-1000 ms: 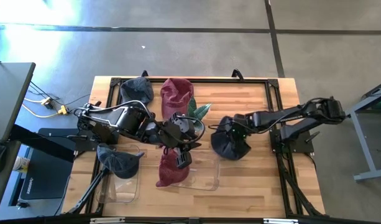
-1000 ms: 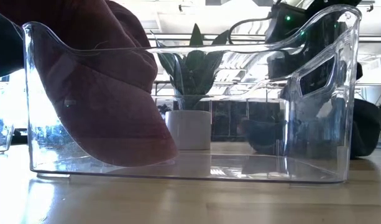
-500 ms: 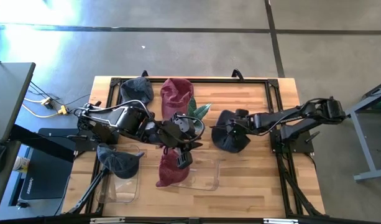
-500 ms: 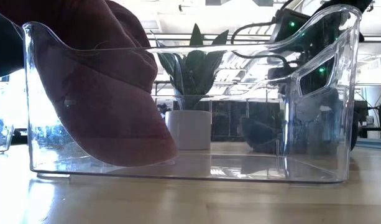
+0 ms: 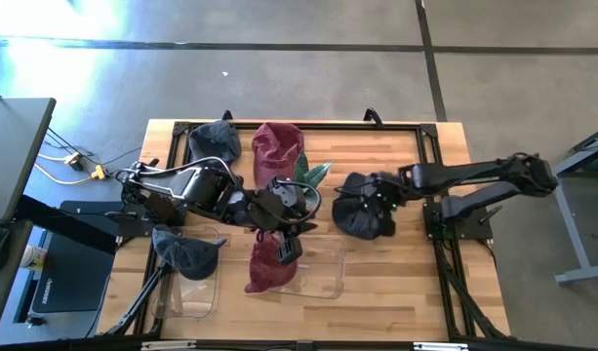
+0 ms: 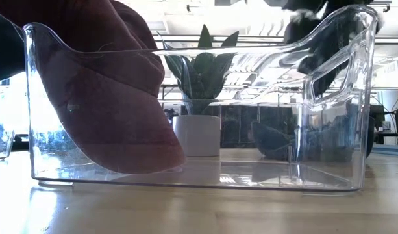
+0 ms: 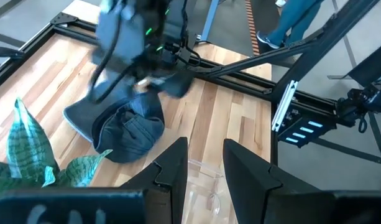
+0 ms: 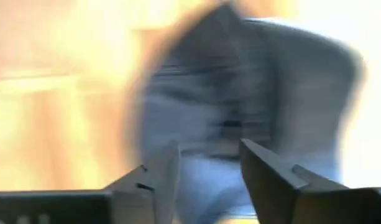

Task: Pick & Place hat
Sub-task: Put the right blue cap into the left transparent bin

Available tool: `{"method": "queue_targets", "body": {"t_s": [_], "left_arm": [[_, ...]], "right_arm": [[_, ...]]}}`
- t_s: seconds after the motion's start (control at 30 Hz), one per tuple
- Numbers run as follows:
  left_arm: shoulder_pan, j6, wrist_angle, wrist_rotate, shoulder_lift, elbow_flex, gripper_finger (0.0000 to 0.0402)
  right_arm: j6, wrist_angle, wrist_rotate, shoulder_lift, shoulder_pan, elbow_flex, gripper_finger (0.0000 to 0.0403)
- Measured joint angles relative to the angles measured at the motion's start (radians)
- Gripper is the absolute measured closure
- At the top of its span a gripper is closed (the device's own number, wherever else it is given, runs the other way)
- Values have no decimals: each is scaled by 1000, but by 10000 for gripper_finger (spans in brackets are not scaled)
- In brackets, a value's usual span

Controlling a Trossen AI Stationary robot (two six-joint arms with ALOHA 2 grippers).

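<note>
Since a moment ago, the right arm has stretched out flatter and its right gripper (image 5: 375, 192) has risen. The dark hat (image 5: 362, 216) under it has shifted a little toward the top of the high view and now looks more squashed. The right gripper's fingers (image 8: 160, 167) have spread apart, with a gap between them, and the blurry hat sits just in front, not pinched. It looks like the hat has just been let go, but I cannot be sure.

The left gripper (image 5: 287, 244) has not moved. It hangs over the middle bin (image 5: 323, 278), low in the middle of the high view. Its fingers (image 7: 171, 165) show a small gap with nothing seen between them in its wrist view.

The job looks partly done. A red hat (image 5: 266, 268) lies in the middle bin, leaning on its left wall and hanging over the edge. A dark cap (image 5: 186, 253) lies on the rim of a second clear bin (image 5: 194, 292) at the lower left.

Still left on the table: the dark hat at middle right, another red hat (image 5: 277, 146) at the top middle, and a dark hat (image 5: 214, 139) at the upper left. A small plant (image 5: 313, 174) stands between them.
</note>
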State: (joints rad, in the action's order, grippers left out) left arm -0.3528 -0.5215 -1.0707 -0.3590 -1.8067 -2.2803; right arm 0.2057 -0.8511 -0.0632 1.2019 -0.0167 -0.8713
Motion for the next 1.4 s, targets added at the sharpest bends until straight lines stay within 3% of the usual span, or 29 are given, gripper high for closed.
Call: {"method": "queue_targets", "body": {"t_s": [0.1, 0.23, 0.43, 0.57, 0.73, 0.93, 1.2, 1.4], "left_arm": [[28, -7, 8, -9, -32, -1, 303], [77, -7, 37, 52, -94, 2, 303], [141, -9, 118, 200, -193, 0, 303], [167, -10, 208, 249, -253, 0, 303], [188, -64, 309, 249, -292, -6, 303], [192, -173, 312, 260, -332, -4, 303], [197, -360, 397, 287, -402, -2, 303], [221, -456, 410, 208, -468, -4, 303]], "right_arm": [[104, 40, -98, -44, 31, 67, 316], [288, 154, -11, -64, 78, 203, 391], [600, 253, 199, -65, 107, 339, 380], [764, 248, 223, -65, 130, 386, 400], [911, 245, 239, -68, 204, 413, 395], [999, 217, 304, -157, 290, 344, 396], [1006, 114, 376, -389, 365, 296, 400], [1024, 5, 452, -471, 417, 296, 401]]}}
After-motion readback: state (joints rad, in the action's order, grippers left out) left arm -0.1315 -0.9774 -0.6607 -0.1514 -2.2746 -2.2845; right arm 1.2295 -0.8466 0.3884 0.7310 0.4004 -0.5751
